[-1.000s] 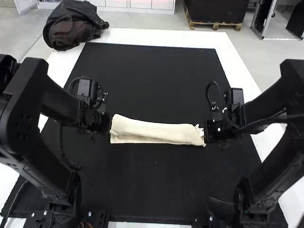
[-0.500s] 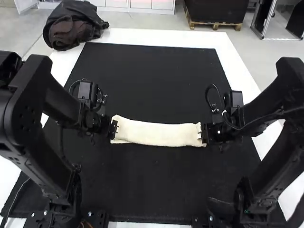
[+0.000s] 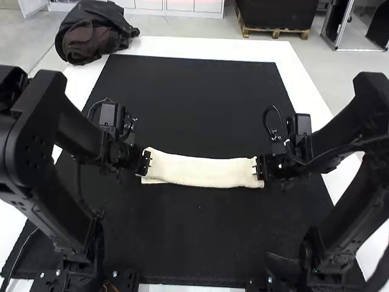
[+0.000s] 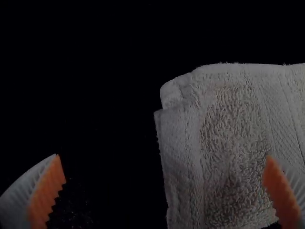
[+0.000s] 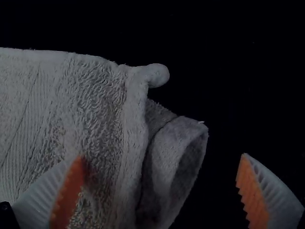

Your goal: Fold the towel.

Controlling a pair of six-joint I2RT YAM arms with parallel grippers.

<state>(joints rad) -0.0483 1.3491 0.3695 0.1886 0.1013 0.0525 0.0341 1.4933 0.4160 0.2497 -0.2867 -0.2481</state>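
Darkness hid most of the black mat (image 3: 197, 237) in both wrist views, and the cream terry towel (image 3: 200, 172) was cut off in each, its inner layers hard to make out. Folded into a narrow strip, it lay between the mat's left and right edges. The left gripper (image 3: 146, 164) was open at its left end, the right gripper (image 3: 260, 168), fingers also apart, at its right.

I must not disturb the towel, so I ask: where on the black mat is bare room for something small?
The black mat is bare beyond the towel, up to the far white border, and nearer, between the left arm and right arm. Crowded: the towel's two ends, beside the left pincer and right pincer.
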